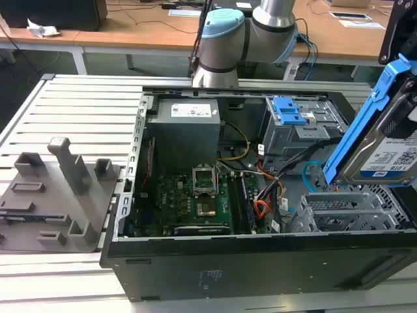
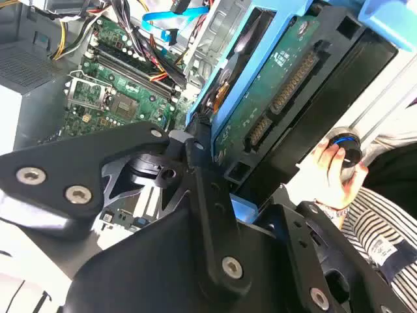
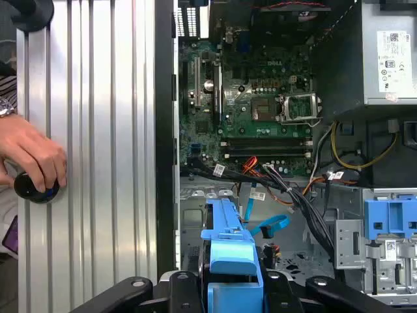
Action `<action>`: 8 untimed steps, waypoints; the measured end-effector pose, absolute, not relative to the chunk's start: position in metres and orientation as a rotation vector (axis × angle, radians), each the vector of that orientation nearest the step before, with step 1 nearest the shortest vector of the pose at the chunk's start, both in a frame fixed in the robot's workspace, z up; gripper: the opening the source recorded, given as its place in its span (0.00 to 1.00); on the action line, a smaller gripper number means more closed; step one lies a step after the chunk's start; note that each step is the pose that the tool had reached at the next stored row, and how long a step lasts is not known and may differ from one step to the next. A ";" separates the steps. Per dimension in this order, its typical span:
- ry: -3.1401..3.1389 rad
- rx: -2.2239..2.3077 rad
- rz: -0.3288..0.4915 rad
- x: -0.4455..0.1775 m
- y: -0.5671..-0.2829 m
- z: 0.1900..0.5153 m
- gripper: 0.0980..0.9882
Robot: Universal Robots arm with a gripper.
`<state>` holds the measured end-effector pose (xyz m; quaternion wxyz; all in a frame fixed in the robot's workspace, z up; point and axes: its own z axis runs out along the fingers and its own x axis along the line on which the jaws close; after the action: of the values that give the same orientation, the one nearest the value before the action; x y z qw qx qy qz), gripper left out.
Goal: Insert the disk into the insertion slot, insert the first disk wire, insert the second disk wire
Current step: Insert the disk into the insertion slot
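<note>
Open PC case (image 1: 260, 261) sits on the slatted table (image 1: 78, 104). The insertion slot (image 1: 345, 208) is in the case at the exterior view's right. The disk (image 1: 384, 147) is not in it yet: it hangs steeply tilted just above the cage, blue carrier edge lowest. The gripper (image 3: 234, 293) is clamped on the disk, which sits between its black fingers. The second disk wire (image 1: 311, 171) loops beside the disk's low end. The first disk wire (image 1: 262, 207) lies by the motherboard. A person's hand (image 3: 32, 156) rests on a round black knob (image 3: 29, 186).
</note>
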<state>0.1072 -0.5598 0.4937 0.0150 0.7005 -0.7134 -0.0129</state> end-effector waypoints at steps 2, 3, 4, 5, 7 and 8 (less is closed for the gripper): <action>-2.220 2.180 -0.040 0.107 -0.560 0.491 0.30; -2.220 2.180 -0.040 0.107 -0.560 0.491 0.30; -2.220 2.180 -0.040 0.107 -0.560 0.490 0.30; -2.220 2.180 -0.040 0.107 -0.560 0.490 0.30; -2.220 2.180 -0.040 0.107 -0.560 0.488 0.30; -2.220 2.180 -0.040 0.107 -0.560 0.488 0.30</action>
<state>0.1070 -0.5598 0.4877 0.0150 0.7005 -0.7134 -0.0129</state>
